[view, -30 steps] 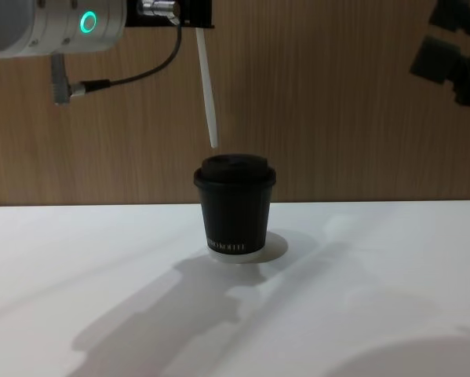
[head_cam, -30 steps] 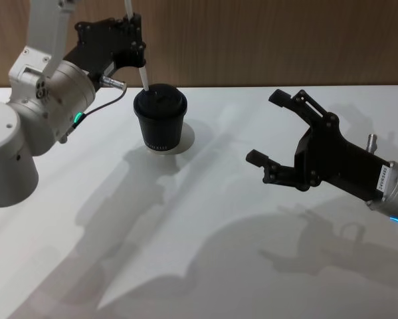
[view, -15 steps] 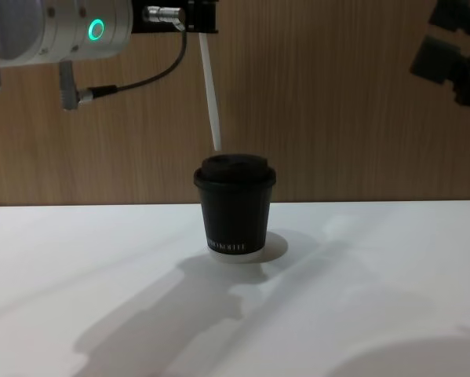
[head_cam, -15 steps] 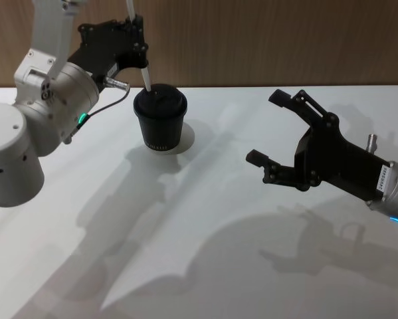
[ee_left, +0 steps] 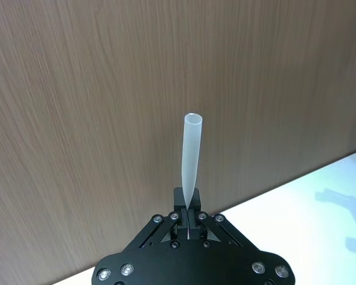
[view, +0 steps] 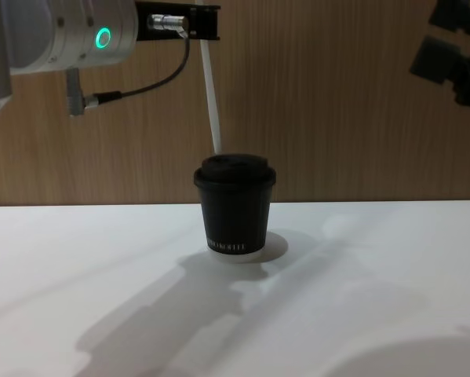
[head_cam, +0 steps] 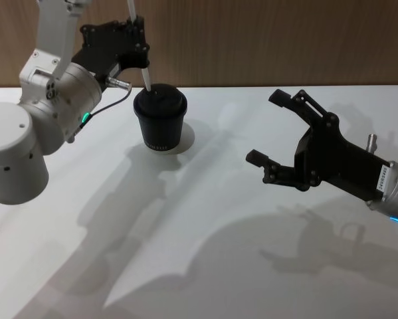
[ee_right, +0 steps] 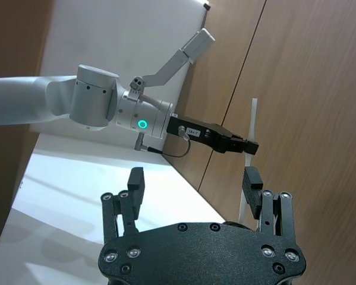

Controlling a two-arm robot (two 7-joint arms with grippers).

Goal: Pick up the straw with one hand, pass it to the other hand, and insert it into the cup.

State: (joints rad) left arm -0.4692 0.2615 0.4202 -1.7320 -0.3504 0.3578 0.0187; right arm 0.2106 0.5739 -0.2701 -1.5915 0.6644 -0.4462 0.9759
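Observation:
The black cup (view: 235, 208) with its black lid stands on the white table (view: 101, 298). My left gripper (view: 205, 23), on the silver arm with the green ring, is shut on the white straw (view: 212, 94) and holds it nearly upright above the cup. The straw's lower tip reaches the lid's top at its left side; I cannot tell whether it is in a hole. In the head view the straw (head_cam: 144, 76) comes down to the cup (head_cam: 160, 123) from the left gripper (head_cam: 137, 53). My all-black right gripper (head_cam: 265, 127) hangs open and empty, well right of the cup.
A wooden wall (view: 344, 118) closes the back of the table. A thin black cable (view: 144, 85) loops under the left wrist. The left arm's large white joint hangs above the table's left side.
The left gripper has shifted slightly right and down with the straw, bringing its tip from just above the lid to the lid's top. The right gripper has not moved.

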